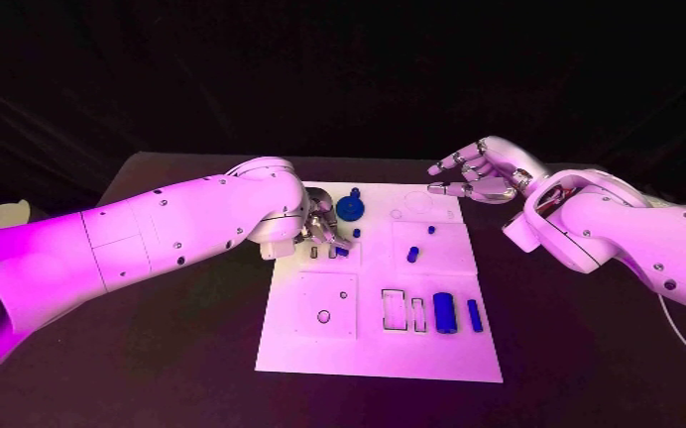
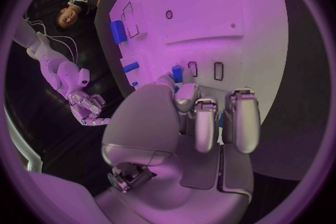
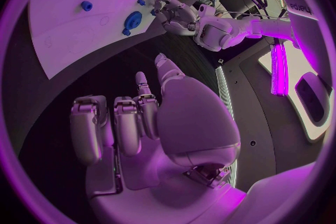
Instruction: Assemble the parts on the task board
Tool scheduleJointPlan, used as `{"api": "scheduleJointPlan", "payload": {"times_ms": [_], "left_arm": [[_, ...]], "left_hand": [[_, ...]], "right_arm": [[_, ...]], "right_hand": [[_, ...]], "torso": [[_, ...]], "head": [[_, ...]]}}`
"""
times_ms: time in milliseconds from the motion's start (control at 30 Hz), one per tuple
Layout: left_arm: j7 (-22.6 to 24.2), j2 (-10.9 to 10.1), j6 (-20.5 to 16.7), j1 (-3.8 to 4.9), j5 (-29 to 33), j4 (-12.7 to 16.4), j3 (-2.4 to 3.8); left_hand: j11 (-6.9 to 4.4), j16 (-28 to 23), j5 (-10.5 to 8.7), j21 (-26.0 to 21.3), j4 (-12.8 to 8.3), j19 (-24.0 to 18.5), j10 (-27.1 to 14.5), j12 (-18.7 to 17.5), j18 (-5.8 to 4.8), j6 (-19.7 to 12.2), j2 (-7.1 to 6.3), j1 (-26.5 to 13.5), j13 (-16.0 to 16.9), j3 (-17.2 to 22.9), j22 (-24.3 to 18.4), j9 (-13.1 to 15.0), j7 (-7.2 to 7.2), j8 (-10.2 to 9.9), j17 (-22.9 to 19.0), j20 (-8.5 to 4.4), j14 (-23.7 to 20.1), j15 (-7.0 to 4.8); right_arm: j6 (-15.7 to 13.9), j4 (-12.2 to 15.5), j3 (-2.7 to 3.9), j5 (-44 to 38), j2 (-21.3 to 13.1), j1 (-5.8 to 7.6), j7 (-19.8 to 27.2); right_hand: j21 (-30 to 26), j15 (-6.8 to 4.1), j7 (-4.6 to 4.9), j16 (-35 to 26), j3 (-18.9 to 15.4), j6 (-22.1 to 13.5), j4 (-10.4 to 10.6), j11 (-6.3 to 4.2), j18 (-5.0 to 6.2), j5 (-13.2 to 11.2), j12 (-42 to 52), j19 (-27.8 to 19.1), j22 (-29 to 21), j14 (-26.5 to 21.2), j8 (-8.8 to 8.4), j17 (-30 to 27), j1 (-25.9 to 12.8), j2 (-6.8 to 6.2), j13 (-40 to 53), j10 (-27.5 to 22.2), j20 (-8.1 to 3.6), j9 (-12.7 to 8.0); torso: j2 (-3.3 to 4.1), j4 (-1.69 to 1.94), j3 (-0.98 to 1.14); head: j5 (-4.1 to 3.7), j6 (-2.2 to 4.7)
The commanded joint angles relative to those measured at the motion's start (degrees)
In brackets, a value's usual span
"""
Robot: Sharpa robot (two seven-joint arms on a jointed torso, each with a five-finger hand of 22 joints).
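Blue plastic peg (image 2: 177, 73) is sitting at the fingertips of the left robot hand (image 1: 317, 228), on the task board (image 1: 322, 349); whether the fingers are clamping it I cannot tell. Small, stiff and light, it is probably best pinched across its sides. Beyond the board's far corner, the right robot hand (image 1: 479, 175) is hovering, fingers loosely curled around nothing.
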Motion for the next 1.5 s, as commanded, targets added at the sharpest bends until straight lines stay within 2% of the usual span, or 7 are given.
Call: {"api": "scheduleJointPlan", "payload": {"times_ms": [33,133,167,367,533,800,1500], "left_arm": [[0.56,-0.24,-1.03,-0.08,0.52,0.44,-0.03],[0.97,-0.7,-2.5,-0.09,0.99,0.87,-0.01],[1.1,-0.89,-2.96,-0.09,1.16,0.98,-0.01],[1.64,-2.16,-5.17,-0.21,1.65,1.84,-0.01],[1.84,-3.2,-6.64,-0.44,1.74,2.77,-0.02],[1.79,-3.99,-7.96,-0.75,-0.27,3.53,-0.03],[0.47,-3.39,-2.44,-1.09,-4.98,3.57,-0.21]], "left_hand": [[0.11,0.18,0.02,-0.22,-9.76,2.98,0.43,0.4,-0.33,0.24,-4.28,-2.95,0.55,16.72,5.92,0.96,0.23,0.45,15.09,0.16,5.86,0.43],[0.08,0.18,0.62,-0.21,-11.08,3.03,0.8,0.54,-0.33,0.31,-6.84,-5.99,0.64,22.99,6.05,2.11,0.18,1.1,15.09,0.18,5.86,0.51],[0.04,0.18,0.69,-0.21,-11.54,3.04,0.87,0.56,-0.35,0.31,-7.26,-6.52,0.65,24.22,6.08,2.36,0.14,1.23,15.09,0.27,5.86,0.4],[0.02,0.18,1.2,-0.22,-12.95,3.07,1.24,0.81,-0.36,0.5,-8.37,-8.05,0.92,26.82,6.16,2.98,-0.02,1.5,15.09,0.26,5.86,0.3],[-0.02,0.18,1.62,-0.15,-13.49,3.12,1.43,0.94,-0.38,0.65,-8.76,-8.61,1.07,27.62,6.29,3.16,-0.06,1.54,15.09,0.23,5.86,0.27],[-0.08,0.18,1.93,0.06,-14.2,3.25,1.76,1.23,-0.46,0.88,-9.29,-8.98,1.41,28.3,6.67,3.28,-0.1,1.53,15.09,0.19,5.86,0.23],[-0.11,0.18,2.46,0.17,-14.94,3.33,2.12,1.53,-0.5,1.22,-9.78,-9.43,1.76,28.98,6.87,3.35,-0.12,1.44,15.09,0.16,5.86,0.2]], "right_arm": [[0.78,-0.07,-0.01,-0.54,0.12,-0.05,0.07],[0.86,-0.12,-0.01,-0.56,0.18,-0.06,0.05],[0.88,-0.14,-0.01,-0.67,0.19,-0.07,0.04],[0.94,-0.21,-0.02,-1.31,0.28,-0.1,0.06],[0.92,-0.26,-0.03,-1.44,0.27,-0.13,0.15],[0.97,-0.31,-0.04,-1.46,0.26,-0.16,0.24],[1.21,-0.39,-0.04,-1.37,0.39,-0.2,0.35]], "right_hand": [[-0.27,0.15,-0.08,0.16,-0.41,0.22,0.02,0.22,0.17,0.36,-0.13,2.78,9.16,6.05,0.14,14.97,0.27,0.43,11.56,2.81,0.41,0.08],[-0.27,0.14,-0.08,0.17,-0.46,0.24,0.04,0.21,0.17,0.5,-0.14,2.78,9.16,6.05,0.14,14.99,0.25,0.46,11.55,2.81,0.4,0.08],[-0.27,0.14,-0.09,0.17,-0.46,0.27,0.04,0.21,0.17,0.53,-0.14,2.78,9.16,6.05,0.15,14.98,0.25,0.48,11.55,2.81,0.4,0.09],[-0.3,0.14,-0.12,0.14,-0.49,0.34,0.06,0.2,0.18,0.62,-0.14,2.75,9.11,6.04,0.19,14.94,0.23,0.52,11.55,2.82,0.4,0.1],[-0.29,0.13,-0.12,0.14,-0.51,0.36,0.08,0.2,0.17,0.64,-0.15,2.76,9.13,6.04,0.2,14.94,0.21,0.51,11.55,2.81,0.4,0.11],[-0.31,0.13,-0.13,0.12,-0.58,0.4,0.13,0.19,0.18,0.67,-0.15,2.75,9.1,6.03,0.21,14.92,0.12,0.51,11.55,2.81,0.39,0.11],[-0.31,0.12,-0.14,0.11,-0.68,0.44,0.23,0.18,0.18,0.72,-0.15,2.75,9.09,6.03,0.22,14.9,-0.04,0.54,11.54,2.81,0.38,0.12]], "torso": [[0.01,-0.02,0.03],[-0.03,0.01,0.07],[-0.04,0.04,0.08],[-0.01,0.09,0.07],[-0.01,0.16,0.07],[0.01,0.04,0.0],[0.04,-0.02,0.03]], "head": [[0.06,-0.02],[0.15,-0.02],[0.17,0.01],[0.31,-0.01],[0.41,-0.06],[0.68,-0.22],[1.04,-0.62]]}}
